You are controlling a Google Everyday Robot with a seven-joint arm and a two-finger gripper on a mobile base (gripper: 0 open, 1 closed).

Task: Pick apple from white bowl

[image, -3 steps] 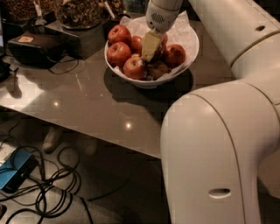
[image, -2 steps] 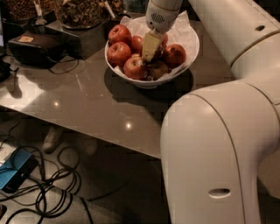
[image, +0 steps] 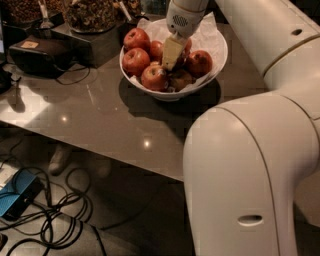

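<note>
White porcelain catches the eye first in the camera view: the white bowl (image: 172,94) stands toward the far side of the glossy grey-brown bench (image: 100,120), lined with crinkled white paper (image: 212,37) that rises above its back rim. Red apples fill it. The apple (image: 200,63), dark red and among the largest, lies at the bowl's right side as seen here, resting against the paper. Other red apples (image: 136,61) crowd the left and front of the bowl, and a duller brownish fruit (image: 181,79) sits low at the front, touching the dark-red one.

The end effector (image: 170,54) reaches down from above into the middle of the bowl, its pale tip sunk among the fruit, just left of the apple and close to it. It is closed, but I cannot tell whether it is clamped on anything, since the fruit around it hides its tip. The robot's bulky white arm (image: 250,165) fills the right half of the view.

Left of the bowl, well apart from it, a black box (image: 37,54) rests on the bench, with a cable running from it. Behind, a glass jar (image: 90,14) holds brown, nutty contents. Below the bench edge, dark cables (image: 55,220) loop over the floor beside a blue device (image: 15,199).
</note>
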